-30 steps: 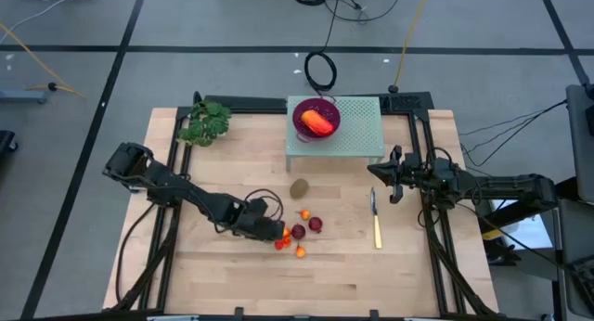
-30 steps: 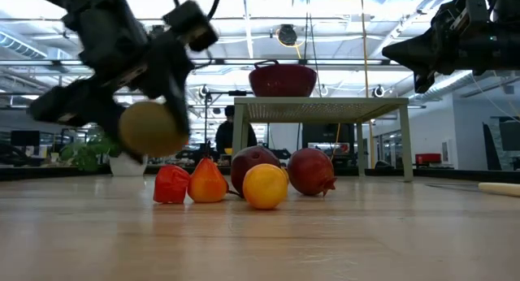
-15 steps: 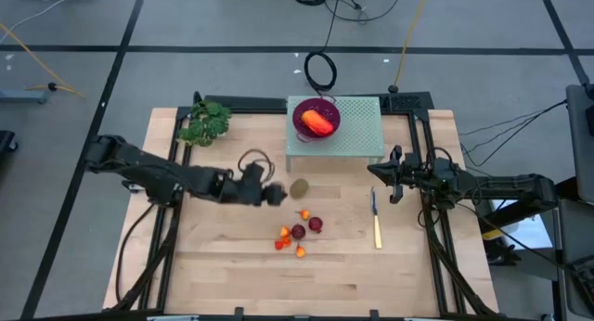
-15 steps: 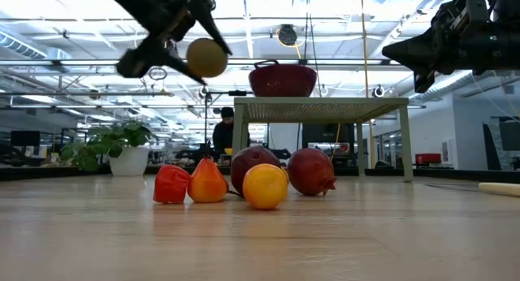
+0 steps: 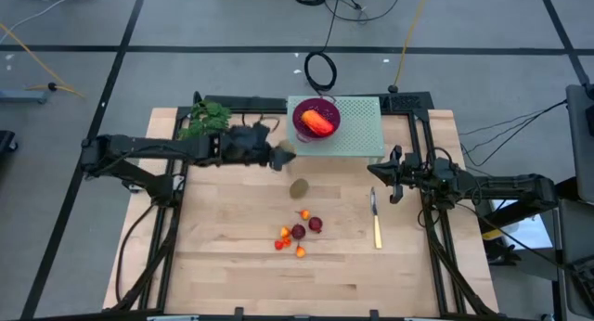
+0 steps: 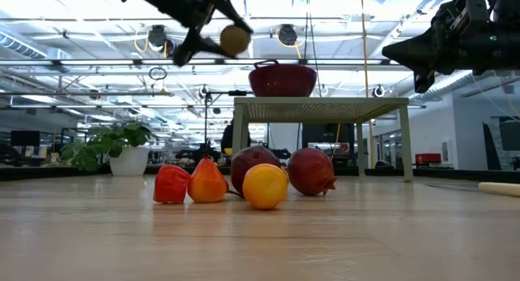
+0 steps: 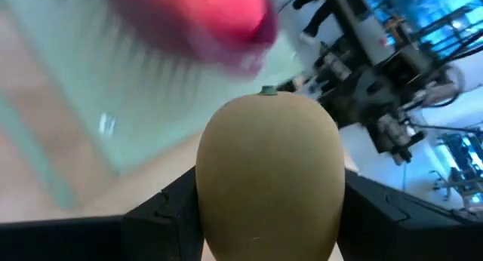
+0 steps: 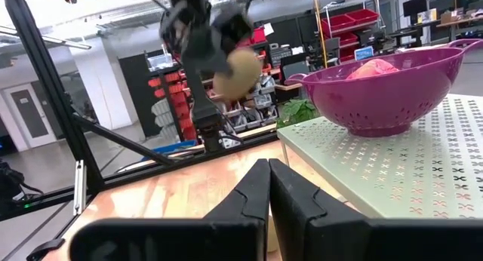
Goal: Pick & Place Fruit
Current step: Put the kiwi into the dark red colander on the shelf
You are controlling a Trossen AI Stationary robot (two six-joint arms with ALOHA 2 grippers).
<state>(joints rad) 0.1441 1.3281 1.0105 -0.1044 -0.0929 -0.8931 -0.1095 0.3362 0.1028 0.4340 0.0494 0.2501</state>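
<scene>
Left gripper was what I had working: it pinched a kiwi between its fingers, raised off the table beside the left edge of the green stand. From its wrist camera I saw the kiwi filling the space between both fingers, stem end pointing away. Nearer the front edge, the small red and orange fruits lay clustered on the wood, with a second kiwi farther back. Beyond, the purple colander on the stand held an orange-red fruit. My right gripper waited near the right edge, fingers pressed together.
</scene>
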